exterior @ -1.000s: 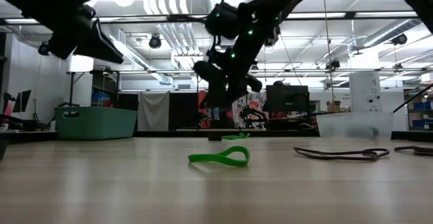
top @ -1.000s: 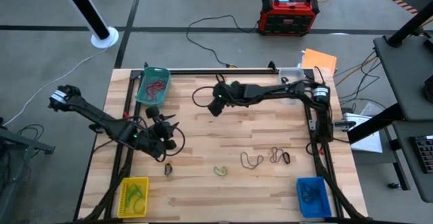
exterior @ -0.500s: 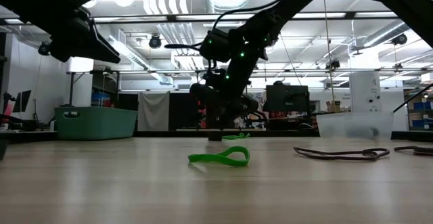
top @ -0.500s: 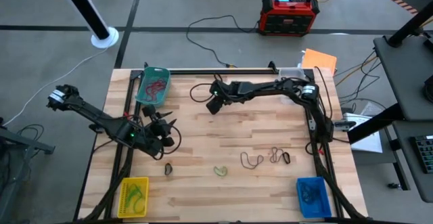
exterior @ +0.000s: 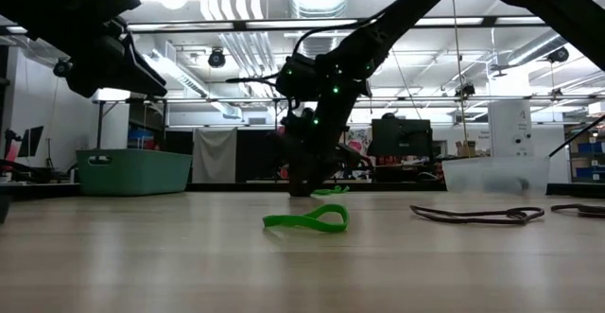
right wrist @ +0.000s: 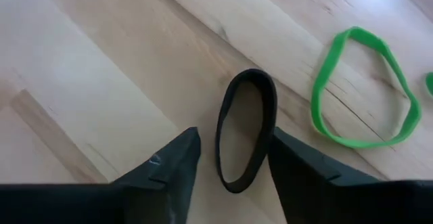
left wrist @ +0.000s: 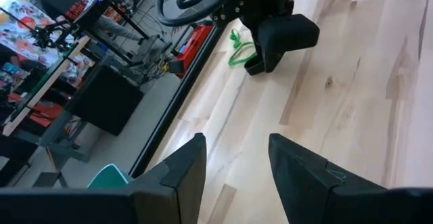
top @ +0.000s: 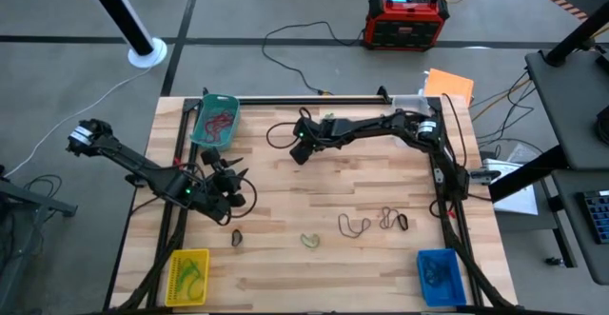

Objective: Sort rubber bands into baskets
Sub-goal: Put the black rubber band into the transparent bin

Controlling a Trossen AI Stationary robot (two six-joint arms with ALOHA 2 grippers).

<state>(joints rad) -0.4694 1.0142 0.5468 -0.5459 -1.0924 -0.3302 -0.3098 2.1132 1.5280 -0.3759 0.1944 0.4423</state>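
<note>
Right gripper (right wrist: 230,158) lowered to the wooden table (right wrist: 81,82), fingers parted around a small black rubber loop (right wrist: 245,129), thin green band (right wrist: 358,92) beside, left gripper (left wrist: 237,166) released, both fingertips in view.

We reach our right arm across the far half of the table, its gripper (top: 299,149) lowered close to the wood, fingers (right wrist: 169,166) parted; our left arm stretches in from the left edge, its gripper (top: 231,193) raised above the surface, fingers (left wrist: 183,166) apart.
</note>
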